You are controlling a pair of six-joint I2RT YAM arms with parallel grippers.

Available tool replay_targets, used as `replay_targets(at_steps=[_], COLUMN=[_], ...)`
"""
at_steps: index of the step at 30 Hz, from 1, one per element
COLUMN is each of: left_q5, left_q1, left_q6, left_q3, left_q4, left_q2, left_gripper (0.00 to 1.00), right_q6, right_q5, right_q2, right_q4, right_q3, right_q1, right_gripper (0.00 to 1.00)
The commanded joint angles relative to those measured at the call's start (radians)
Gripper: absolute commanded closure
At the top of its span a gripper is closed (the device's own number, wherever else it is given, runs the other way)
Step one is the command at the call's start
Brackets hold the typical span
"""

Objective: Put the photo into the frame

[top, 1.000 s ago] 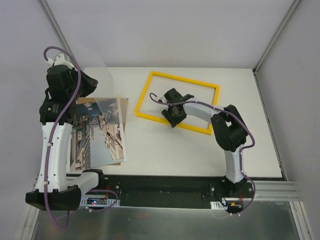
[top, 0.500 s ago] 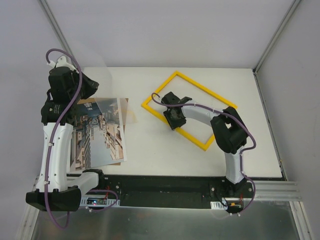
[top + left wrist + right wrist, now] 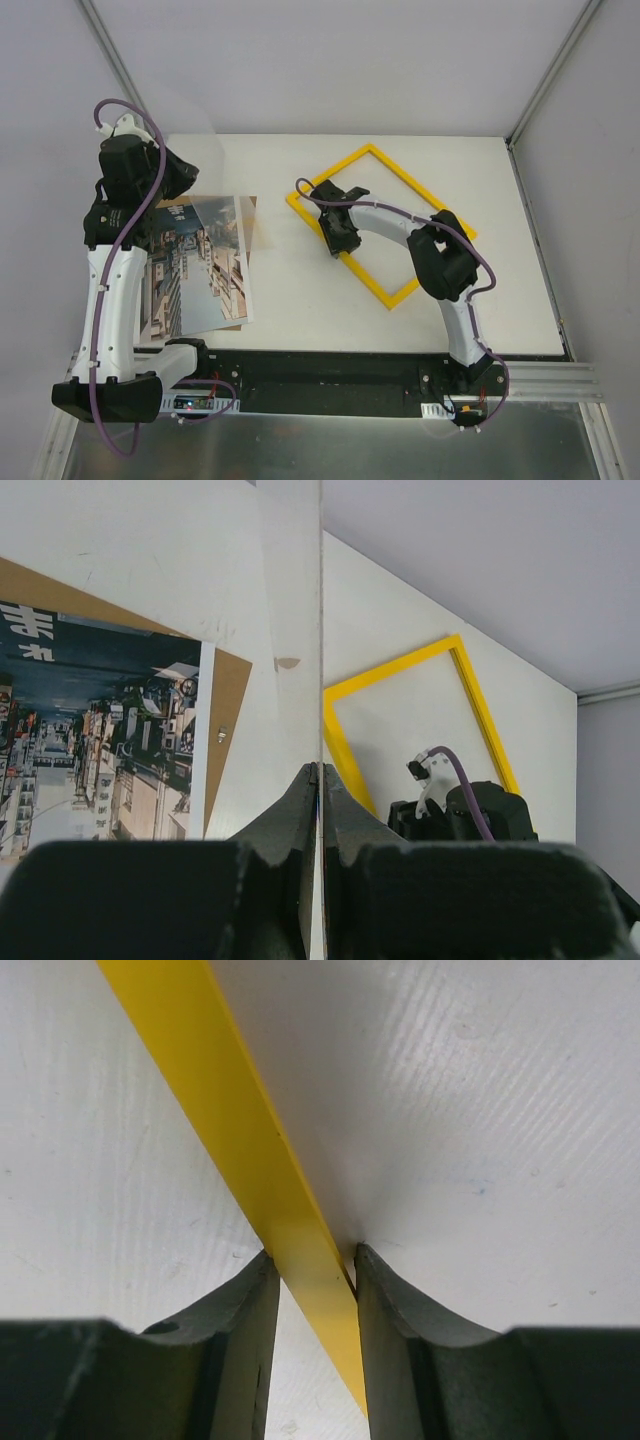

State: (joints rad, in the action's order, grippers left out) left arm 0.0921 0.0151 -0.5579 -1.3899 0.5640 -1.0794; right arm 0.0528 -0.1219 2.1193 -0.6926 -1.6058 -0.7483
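Observation:
The yellow frame [image 3: 430, 200] lies flat on the white table, turned like a diamond. My right gripper [image 3: 335, 238] is part open around its near-left bar, which shows between the fingers in the right wrist view [image 3: 290, 1230]. The photo [image 3: 195, 265], a city street print, lies on the brown backing board [image 3: 249, 215] at the left. My left gripper [image 3: 185, 173] is above the photo's far edge, shut on a clear sheet [image 3: 215, 180] held upright, seen edge-on in the left wrist view [image 3: 320, 630]. That view also shows the photo [image 3: 100, 740] and the frame [image 3: 400, 668].
Metal posts stand at the table's far left [image 3: 120, 70] and far right [image 3: 550, 80] corners. The black base rail [image 3: 330, 375] runs along the near edge. White tabletop [image 3: 320, 300] lies between photo and frame.
My right gripper has swung the frame clockwise on the table, from nearly level to a diamond. The left arm and clear sheet have barely moved.

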Motion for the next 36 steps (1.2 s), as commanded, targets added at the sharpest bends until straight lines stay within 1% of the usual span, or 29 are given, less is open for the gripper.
replay_targets(at_steps=[1, 4, 7, 8, 10, 13, 16, 19, 21, 22, 25, 26, 28, 33, 34, 36], left_q5=[-0.012, -0.009, -0.005, -0.005, -0.005, -0.005, 0.0, 0.0, -0.003, -0.006, -0.009, -0.009, -0.011, -0.009, -0.006, -0.002], left_q1=[0.013, 0.013, 0.013, 0.014, 0.013, 0.014, 0.013, 0.014, 0.014, 0.014, 0.014, 0.014, 0.014, 0.014, 0.014, 0.014], left_q6=[0.007, 0.006, 0.003, 0.003, 0.004, 0.006, 0.004, 0.004, 0.007, 0.01, 0.016, 0.018, 0.019, 0.035, 0.044, 0.062], left_q3=[0.011, 0.014, 0.019, 0.019, 0.019, 0.02, 0.022, 0.025, 0.025, 0.025, 0.023, 0.022, 0.02, 0.012, 0.008, -0.007], left_q4=[-0.053, -0.058, -0.065, -0.065, -0.067, -0.07, -0.072, -0.073, -0.075, -0.075, -0.075, -0.075, -0.073, -0.072, -0.072, -0.064], left_q2=[0.021, 0.018, 0.016, 0.016, 0.018, 0.018, 0.016, 0.015, 0.019, 0.021, 0.022, 0.021, 0.024, 0.033, 0.033, 0.029], left_gripper=[1.0, 1.0, 1.0, 1.0, 1.0, 1.0, 1.0, 1.0, 1.0, 1.0, 1.0, 1.0, 1.0, 1.0, 1.0, 1.0], right_q6=[0.084, 0.104, 0.114, 0.114, 0.101, 0.065, 0.033, 0.007, -0.016, -0.027, -0.045, -0.045, -0.045, -0.015, -0.005, 0.015], right_q5=[0.022, 0.027, 0.03, 0.03, 0.033, 0.027, 0.037, 0.048, 0.056, 0.06, 0.082, 0.09, 0.094, 0.111, 0.16, 0.191], right_q2=[0.051, 0.06, 0.07, 0.073, 0.08, 0.091, 0.1, 0.103, 0.093, 0.09, 0.088, 0.09, 0.094, 0.058, 0.041, 0.013], right_q4=[-0.015, -0.015, -0.016, -0.016, -0.025, -0.028, -0.045, -0.045, -0.038, -0.038, -0.036, -0.042, -0.062, -0.122, -0.125, -0.146], right_q3=[-0.04, -0.046, -0.06, -0.066, -0.078, -0.091, -0.095, -0.083, -0.062, -0.054, -0.057, -0.065, -0.094, -0.189, -0.206, -0.255], right_q1=[-0.028, -0.033, -0.037, -0.039, -0.045, -0.059, -0.069, -0.068, -0.069, -0.069, -0.069, -0.068, -0.068, -0.049, -0.043, -0.034], right_gripper=[0.66, 0.71, 0.72, 0.7, 0.62, 0.52, 0.48, 0.48, 0.51, 0.53, 0.68, 0.74, 0.84, 0.94, 0.96, 0.99])
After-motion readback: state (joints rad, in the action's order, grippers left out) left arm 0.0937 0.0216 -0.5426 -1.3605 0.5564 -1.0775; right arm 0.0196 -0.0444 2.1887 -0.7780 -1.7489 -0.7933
